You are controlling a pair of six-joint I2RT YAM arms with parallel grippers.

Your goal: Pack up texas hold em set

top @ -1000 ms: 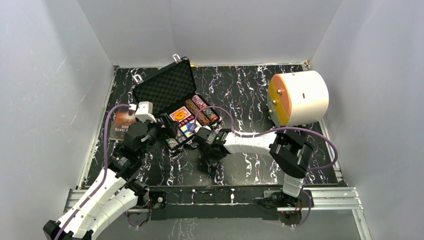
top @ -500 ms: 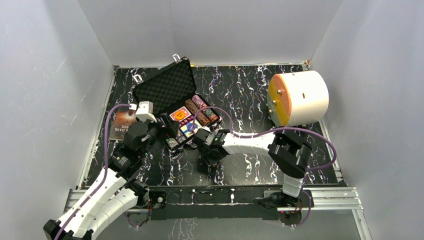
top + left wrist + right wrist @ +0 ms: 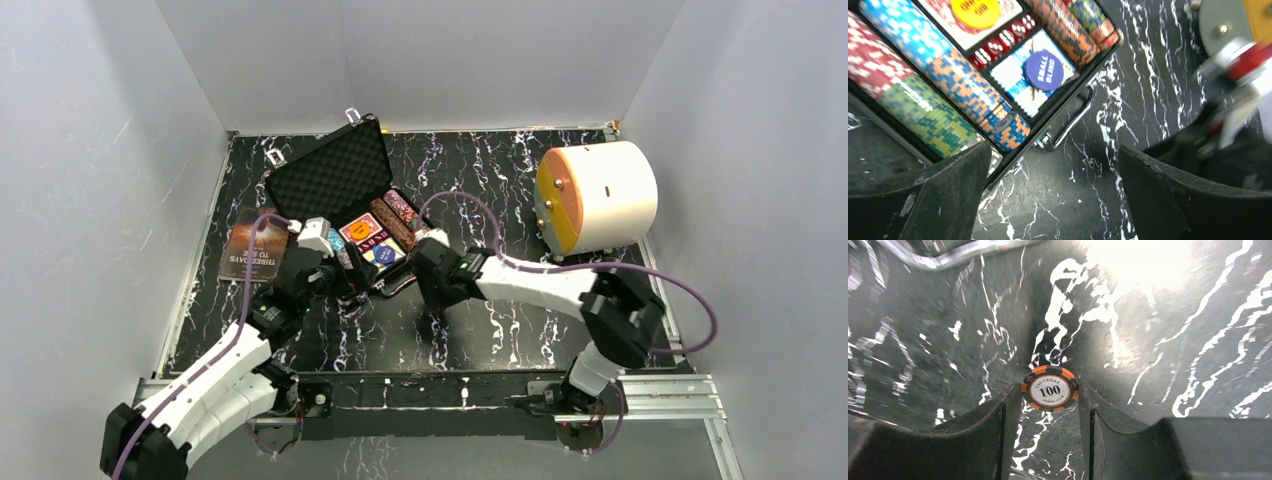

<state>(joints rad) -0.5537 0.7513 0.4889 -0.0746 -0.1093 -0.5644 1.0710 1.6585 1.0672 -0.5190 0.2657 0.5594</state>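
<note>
Top view. Black case [image 3: 333, 172] lies open on the marble table [image 3: 500, 330], slightly left of centre, its foam lid tipped back. Rows of poker chips [image 3: 398, 215] fill the tray. Left gripper [image 3: 347, 268] sits at the tray's near-left corner. Right gripper [image 3: 425, 255] is at the near-right corner, just beside the case front. How the jaws stand is too small to tell from here. Booklet [image 3: 250, 250] lies left of the case. White cylinder [image 3: 600, 195] stands well apart to the right.

Left wrist view. Left gripper [image 3: 1053, 195] is spread wide, nothing between its fingers [image 3: 943, 200]. It is over bare table just off the case front. The tray lies ahead and to the left:
- chip rows in red, green, blue and orange
- red dice [image 3: 1003, 40]
- a small blind button [image 3: 1044, 70] resting on the blue deck [image 3: 1018, 82]

The silver handle [image 3: 1073, 122] lies just ahead of the gap between the fingers.

Right wrist view. Right gripper [image 3: 1050, 395] is narrowed on an orange chip [image 3: 1050, 388] marked 100. The chip is pinched edge to edge at the fingertips, face toward the camera, above marble. A silver case handle [image 3: 948, 252] crosses the upper left, apart from the chip.
</note>
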